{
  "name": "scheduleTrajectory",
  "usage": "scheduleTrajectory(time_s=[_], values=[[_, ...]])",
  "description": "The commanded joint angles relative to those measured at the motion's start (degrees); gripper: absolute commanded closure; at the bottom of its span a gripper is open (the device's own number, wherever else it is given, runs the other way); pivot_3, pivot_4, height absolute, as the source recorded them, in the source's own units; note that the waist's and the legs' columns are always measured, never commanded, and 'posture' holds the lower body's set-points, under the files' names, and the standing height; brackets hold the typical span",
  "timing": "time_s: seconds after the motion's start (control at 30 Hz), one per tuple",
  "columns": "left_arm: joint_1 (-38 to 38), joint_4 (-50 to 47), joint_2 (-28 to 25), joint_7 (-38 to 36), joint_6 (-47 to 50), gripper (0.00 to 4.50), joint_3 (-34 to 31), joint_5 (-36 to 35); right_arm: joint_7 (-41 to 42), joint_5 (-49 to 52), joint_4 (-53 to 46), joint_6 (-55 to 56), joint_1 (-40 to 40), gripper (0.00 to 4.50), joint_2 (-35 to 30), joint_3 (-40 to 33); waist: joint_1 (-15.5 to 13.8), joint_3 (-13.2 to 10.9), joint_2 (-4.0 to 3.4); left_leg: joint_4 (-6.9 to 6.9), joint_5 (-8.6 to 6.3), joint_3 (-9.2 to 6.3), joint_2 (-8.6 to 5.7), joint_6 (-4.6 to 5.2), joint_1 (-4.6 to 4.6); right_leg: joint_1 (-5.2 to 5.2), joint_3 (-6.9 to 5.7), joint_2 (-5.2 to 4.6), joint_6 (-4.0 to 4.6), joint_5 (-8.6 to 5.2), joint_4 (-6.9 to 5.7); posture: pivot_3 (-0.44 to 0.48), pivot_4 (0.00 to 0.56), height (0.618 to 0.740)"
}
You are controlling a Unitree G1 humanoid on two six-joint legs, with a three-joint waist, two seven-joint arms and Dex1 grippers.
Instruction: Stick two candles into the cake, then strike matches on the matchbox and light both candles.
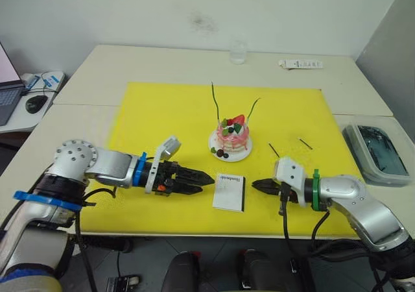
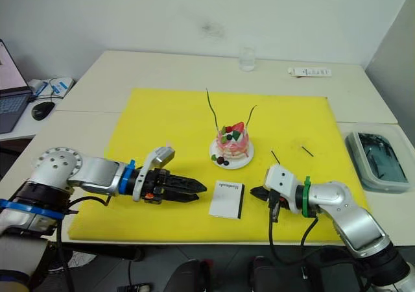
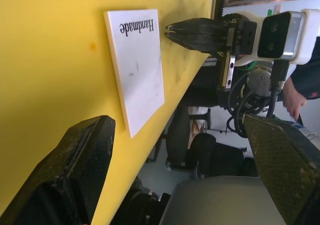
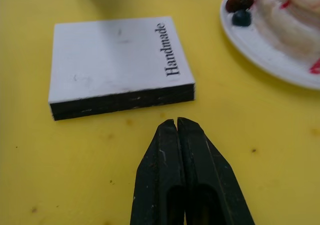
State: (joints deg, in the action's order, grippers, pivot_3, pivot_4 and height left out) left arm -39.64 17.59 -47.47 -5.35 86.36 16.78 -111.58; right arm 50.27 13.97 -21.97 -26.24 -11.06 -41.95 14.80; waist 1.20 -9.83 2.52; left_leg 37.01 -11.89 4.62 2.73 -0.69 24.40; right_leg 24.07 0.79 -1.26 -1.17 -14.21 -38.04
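Now your right gripper (image 4: 176, 122) sits pinched together, empty, beside the matchbox (image 1: 229, 192); your left gripper (image 1: 209, 179) gapes apart, empty.

You can read one word, "Handmade", printed in small black letters near one edge of the white top face of the matchbox (image 4: 120, 60). Nothing else is legible.

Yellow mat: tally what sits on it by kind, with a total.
Candles, standing in the cake: 2
Cake on its plate: 1
Matches, lying loose to the robot's right of the cake: 2
Matchbox, lying flat between the two end effectors: 1
Total: 6
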Motion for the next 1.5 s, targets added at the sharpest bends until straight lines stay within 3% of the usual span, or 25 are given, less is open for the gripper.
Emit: scheduleTrajectory(time_s=[0.03, 0.37, 0.67, 1.03, 1.37, 1.5], values=[[-0.4, 0.5, 2.9, 3.2, -1.5, 0.00, -0.8, -1.4, 0.8, -0.7, -1.9, 1.0, 0.7, 4.45, -0.9, -0.8, 0.0, 0.0, 0.00, 0.00, 0.00, 0.01, 0.00, 0.00, -0.01, 0.00, 0.01, 0.00, 0.00, 0.00, 0.00, 0.000, 0.150, 0.740], [4.3, -1.6, 10.5, 11.6, -4.9, 0.00, -4.1, -1.4, 1.1, -2.4, -1.4, 0.8, 0.5, 4.45, 1.3, 2.1, -0.3, 0.0, 0.00, 0.05, 0.00, 0.00, -0.04, -0.01, -0.04, -0.08, 0.04, -0.03, 0.01, 0.03, 0.00, 0.000, 0.150, 0.740], [9.1, -6.2, 13.6, 15.1, -6.0, 0.00, -7.3, -1.4, 1.0, -3.3, 1.7, -0.4, -4.5, 4.45, 7.6, 5.2, -0.9, 0.0, 0.00, 0.06, 0.01, 0.00, -0.05, -0.01, -0.34, -0.37, 0.03, -0.03, -0.02, 0.05, 0.03, 0.000, 0.150, 0.740], [12.9, -10.4, 15.5, 18.1, -8.3, 0.00, -9.2, -1.4, 1.1, -0.2, 0.9, -4.6, -5.9, 4.45, 10.3, 3.6, -1.1, 0.1, 0.01, 0.01, 0.00, -0.04, -0.04, -0.01, -0.46, -0.51, 0.04, -0.07, 0.32, 0.12, 0.06, 0.000, 0.150, 0.740], [15.3, -13.6, 13.8, 21.2, -9.6, 0.00, -7.4, -1.4, 1.0, 0.3, 3.1, -3.8, -3.9, 4.45, 3.6, -5.1, -1.1, 0.1, 0.01, 0.02, 0.00, 0.00, -0.11, 0.00, -0.50, -0.58, 0.04, -0.13, 0.57, -0.05, 0.13, 0.000, 0.150, 0.740], [16.9, -14.2, 12.7, 22.5, -10.9, 0.90, -7.1, -1.4, -0.1, 1.0, 3.7, -4.4, -2.0, 4.50, 2.5, -9.4, -1.1, 0.1, 0.01, -0.05, -0.01, -0.09, -0.04, -0.01, -0.52, -0.59, 0.06, -0.10, 0.57, -0.06, 0.10, 0.000, 0.150, 0.740]])
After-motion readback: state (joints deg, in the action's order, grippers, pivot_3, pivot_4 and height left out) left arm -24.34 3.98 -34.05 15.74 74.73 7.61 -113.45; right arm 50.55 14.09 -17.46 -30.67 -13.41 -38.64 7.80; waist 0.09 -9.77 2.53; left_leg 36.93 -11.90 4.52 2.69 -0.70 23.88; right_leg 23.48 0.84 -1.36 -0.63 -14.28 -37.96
